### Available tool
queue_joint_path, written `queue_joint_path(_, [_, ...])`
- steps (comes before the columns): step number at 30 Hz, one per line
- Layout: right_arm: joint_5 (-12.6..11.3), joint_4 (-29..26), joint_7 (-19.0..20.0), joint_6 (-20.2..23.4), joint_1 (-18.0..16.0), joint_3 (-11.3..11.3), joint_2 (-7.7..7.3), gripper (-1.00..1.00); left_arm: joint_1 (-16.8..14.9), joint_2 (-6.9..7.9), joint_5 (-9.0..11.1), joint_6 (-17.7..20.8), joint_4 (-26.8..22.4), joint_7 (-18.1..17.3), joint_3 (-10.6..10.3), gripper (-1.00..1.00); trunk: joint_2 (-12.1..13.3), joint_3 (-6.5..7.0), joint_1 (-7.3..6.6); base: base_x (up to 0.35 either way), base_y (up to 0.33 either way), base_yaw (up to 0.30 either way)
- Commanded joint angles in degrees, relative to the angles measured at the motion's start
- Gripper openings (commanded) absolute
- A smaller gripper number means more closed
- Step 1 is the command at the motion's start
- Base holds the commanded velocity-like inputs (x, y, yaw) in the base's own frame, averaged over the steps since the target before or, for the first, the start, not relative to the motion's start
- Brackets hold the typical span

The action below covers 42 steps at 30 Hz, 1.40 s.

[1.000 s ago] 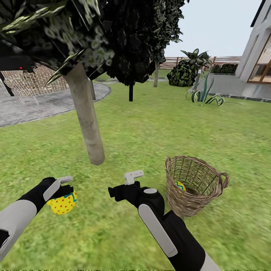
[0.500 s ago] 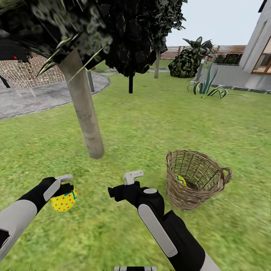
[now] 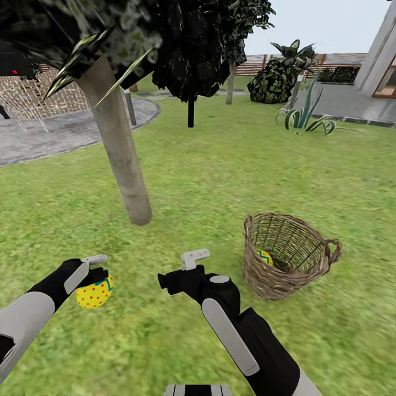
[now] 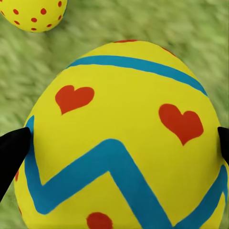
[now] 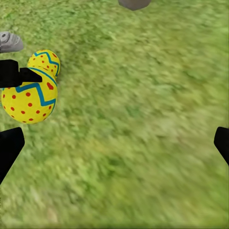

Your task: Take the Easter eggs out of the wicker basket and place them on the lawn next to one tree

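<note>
Down low at the left of the head view, the left pincer (image 3: 94, 273) is clamped on one Easter egg (image 3: 94, 292), yellow with red dots and a blue zigzag. Up close in the left wrist view that held egg (image 4: 119, 138) has red hearts too, and a black fingertip (image 4: 13, 148) presses on each side of it. It hangs just above the lawn (image 3: 220, 176), not touching the grass as far as I can tell.

A second egg (image 4: 34, 14) lies on the grass right below/beside the held one; the right wrist view shows that egg on the ground (image 5: 44, 62) peeking out from behind the held egg (image 5: 29, 98).

The third egg (image 3: 264, 257) sits inside the wicker basket (image 3: 289, 256), which stands upright on the lawn over at the right, well apart from the left arm.

The right pincer (image 3: 192, 258) is spread wide with nothing in it, hovering over bare grass between the held egg and the basket.

The tree (image 3: 124, 159), pale leaning trunk, stands on the lawn just beyond the left pincer, near the eggs. Farther back there's a grey paved patio (image 3: 49, 137) and a spiky plant (image 3: 305, 118).
</note>
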Motion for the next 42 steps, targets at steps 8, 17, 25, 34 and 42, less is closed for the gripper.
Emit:
queue_joint_path(8, [-0.5,-0.1,-0.6,0.1,-0.1,0.6,0.01,1.00,0.0,0.19,0.6,0.2,0.0,0.5,-0.3,-1.00,0.0,-0.05,-0.01,0.159,0.000,-0.006])
queue_joint_path(17, [-0.5,-0.1,-0.6,0.1,-0.1,1.5,0.01,1.00,0.0,0.20,0.6,0.2,0.0,0.5,-0.1,-1.00,0.0,-0.05,-0.01,0.331,0.000,-0.138])
queue_joint_path(25, [-0.5,-0.1,-0.6,0.1,-0.1,1.5,0.01,1.00,0.0,0.28,0.6,0.2,0.0,0.5,0.1,-1.00,0.0,-0.05,-0.01,0.266,0.069,-0.009])
queue_joint_path(34, [-0.5,-0.1,-0.6,0.1,-0.1,1.5,0.01,1.00,0.0,0.29,0.6,0.2,0.0,0.4,0.2,-1.00,0.0,-0.05,-0.01,0.147,0.112,0.000])
queue_joint_path(42, [-0.5,-0.1,-0.6,0.1,-0.1,1.5,0.01,1.00,0.0,0.37,0.7,0.2,0.1,0.1,0.2,-1.00,0.0,-0.05,-0.01,0.008,0.008,0.000])
